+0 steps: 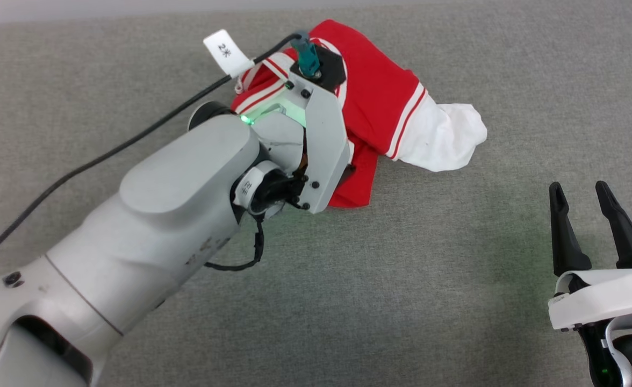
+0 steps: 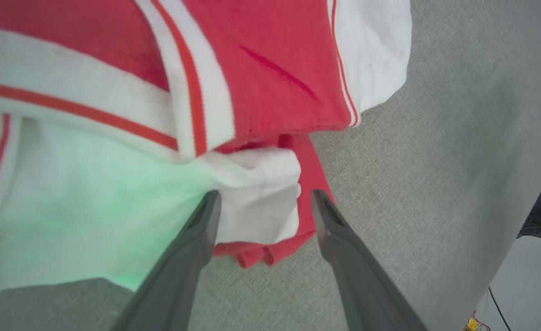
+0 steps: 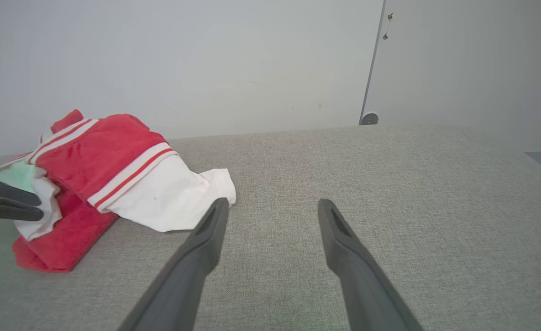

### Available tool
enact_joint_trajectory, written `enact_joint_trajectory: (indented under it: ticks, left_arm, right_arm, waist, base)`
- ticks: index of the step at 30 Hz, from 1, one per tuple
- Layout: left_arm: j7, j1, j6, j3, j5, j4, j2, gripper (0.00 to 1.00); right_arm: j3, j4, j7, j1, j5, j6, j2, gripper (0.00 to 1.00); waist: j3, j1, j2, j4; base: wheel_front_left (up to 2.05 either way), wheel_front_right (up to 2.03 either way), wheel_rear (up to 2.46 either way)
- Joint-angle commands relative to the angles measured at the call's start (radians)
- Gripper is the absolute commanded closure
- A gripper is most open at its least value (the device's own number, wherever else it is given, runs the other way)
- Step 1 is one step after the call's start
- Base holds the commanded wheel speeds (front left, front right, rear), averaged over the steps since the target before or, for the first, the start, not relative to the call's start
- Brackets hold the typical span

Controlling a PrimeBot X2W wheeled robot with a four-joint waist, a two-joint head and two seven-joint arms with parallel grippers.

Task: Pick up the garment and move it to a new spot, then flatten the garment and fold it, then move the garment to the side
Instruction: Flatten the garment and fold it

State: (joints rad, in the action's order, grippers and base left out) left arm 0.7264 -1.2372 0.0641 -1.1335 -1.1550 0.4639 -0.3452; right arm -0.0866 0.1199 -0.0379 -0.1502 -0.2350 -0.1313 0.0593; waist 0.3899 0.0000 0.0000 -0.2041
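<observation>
The garment [image 1: 380, 91] lies crumpled at the far middle of the grey surface, red with striped trim and a white sleeve trailing to the right. My left wrist [image 1: 316, 140] reaches over its left part and hides the fingers in the head view. In the left wrist view my left gripper [image 2: 266, 197] is open, its fingers [image 2: 197, 239] on either side of a white fold of the garment [image 2: 270, 59] without closing on it. My right gripper [image 1: 578, 188] stands open and empty at the lower right, well apart from the garment [image 3: 100, 156]. My right gripper [image 3: 273, 204] points over bare cloth.
The grey fabric surface [image 1: 429, 279] spreads wide in front and to the right. A black cable [image 1: 106, 156] with a white tag [image 1: 224, 51] runs along my left arm. A pale wall [image 3: 206, 59] and a door edge [image 3: 374, 64] stand behind the surface.
</observation>
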Motion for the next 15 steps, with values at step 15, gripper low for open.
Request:
enact_joint_trajectory:
  ticks: [15]
  left_arm:
    - [-0.042, -0.044, 0.03, -0.025, 0.06, 0.086, 0.064, 0.0]
  right_arm:
    - [0.009, -0.027, 0.018, -0.027, -0.001, 0.001, -0.006, 0.0]
  waist:
    - [0.023, 0.0, 0.0, -0.014]
  base:
    - [0.0, 0.0, 0.0]
